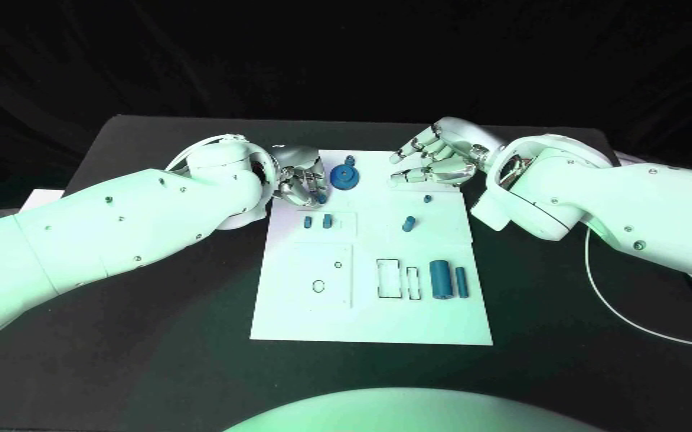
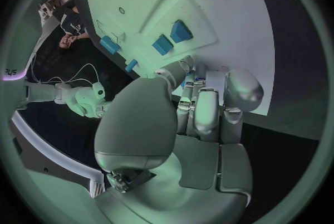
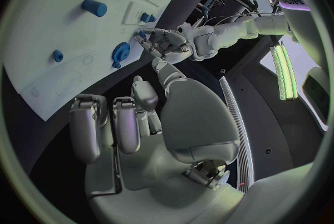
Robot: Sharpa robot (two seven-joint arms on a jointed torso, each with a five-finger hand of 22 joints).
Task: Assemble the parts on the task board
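The white task board [image 1: 372, 297] lies in the middle of the black table. A blue gear [image 1: 345, 174] stands near the board's far edge. My left hand [image 1: 299, 184] hovers just left of the gear, its fingers curled, and seems to pinch a small blue part [image 3: 141, 34] at its fingertips. My right hand [image 1: 433, 157] hangs over the far right corner of the board with bent, spread fingers [image 3: 125, 123] and nothing in them. Two small blue parts [image 1: 319, 220], a blue peg [image 1: 411, 222] and two blue cylinders [image 1: 450, 280] rest on the board.
Another small blue part [image 1: 428, 198] sits by the right hand. Empty rectangular slots [image 1: 391, 278] and a square plate with a ring outline [image 1: 320, 286] mark the board's near half. A white cable [image 1: 599, 282] curves over the table at the right.
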